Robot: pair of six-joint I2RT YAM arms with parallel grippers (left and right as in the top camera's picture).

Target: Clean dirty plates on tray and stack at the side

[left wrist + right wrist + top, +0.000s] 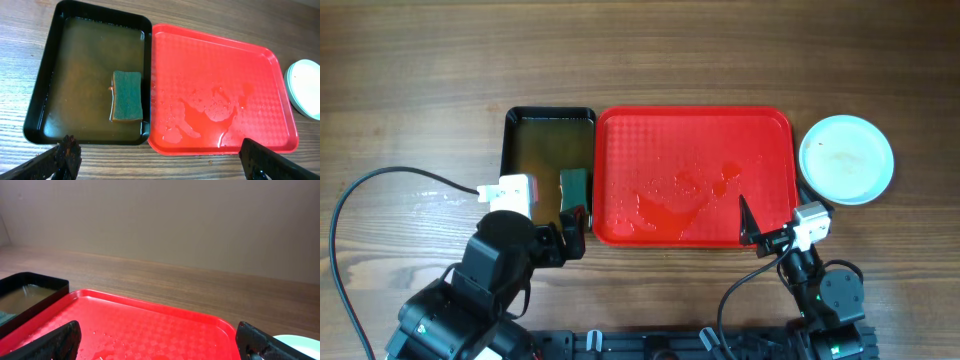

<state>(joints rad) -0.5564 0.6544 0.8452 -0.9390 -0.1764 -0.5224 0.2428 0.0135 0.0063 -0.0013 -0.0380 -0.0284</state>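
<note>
Both my arms hang at the near edge of the bench (420, 60), the left pincer (159, 152) spread wide and holding nothing over the seam between tub (40, 100) and tray (210, 45), the right pincer (157, 330) equally wide and empty at the tray's near right corner. The plates (846, 158) sit stacked on the bare wood just beside the tray's right end, off it altogether; from above I cannot count them. No plate is left on the tray, so the job looks all but finished. The risks are small ones: a puddle (670, 205) of water lies across the tray's middle and would slop out if either arm nudged the rim, the stack stands close enough to my right arm that a careless swing could shove it, and the sponge (127, 95) lies soaking in the tub's brown liquid.
</note>
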